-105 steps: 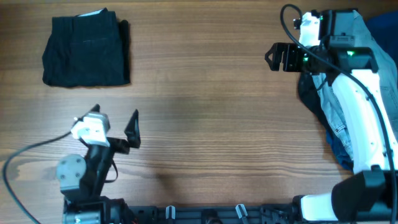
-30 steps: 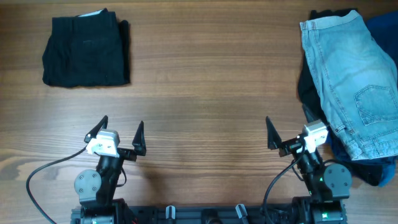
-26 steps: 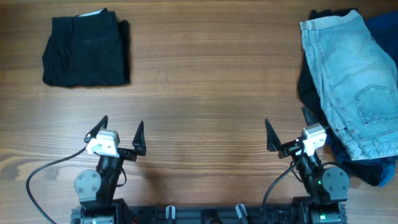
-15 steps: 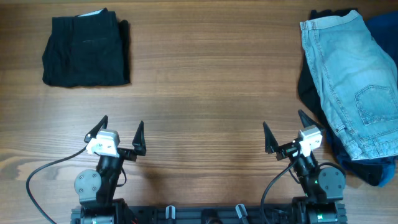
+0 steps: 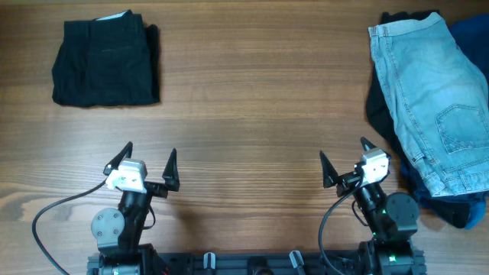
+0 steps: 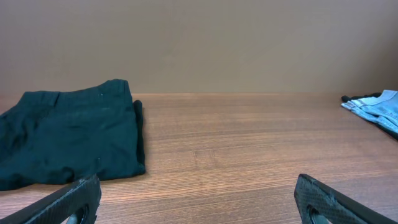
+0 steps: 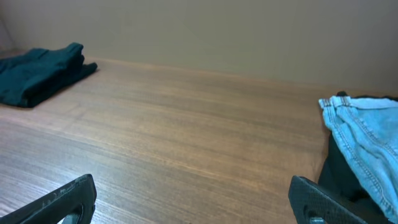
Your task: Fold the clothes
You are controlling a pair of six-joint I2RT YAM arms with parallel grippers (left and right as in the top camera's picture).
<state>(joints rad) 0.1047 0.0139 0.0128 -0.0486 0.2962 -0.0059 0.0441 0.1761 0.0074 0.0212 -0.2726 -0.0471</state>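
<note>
The clothes, black shorts (image 5: 105,63), lie folded into a compact rectangle at the table's far left corner, also seen in the left wrist view (image 6: 68,140) and far off in the right wrist view (image 7: 40,74). My left gripper (image 5: 150,148) sits near the front edge, open, well short of the shorts, with bare wood between its fingers (image 6: 198,183). My right gripper (image 5: 343,149) stands open at the front right, nothing between its fingers (image 7: 193,182), just left of the garment pile.
A light-blue denim garment (image 5: 432,92) lies on top of a pile at the right edge, over a black cloth (image 5: 376,107) and a dark blue cloth (image 5: 470,30). The wooden table (image 5: 260,99) stretches between the shorts and the pile.
The right arm has pulled back from the pile at the far right to the front edge and in the last second drifted slightly left. The left gripper has lowered, then stayed still.
</note>
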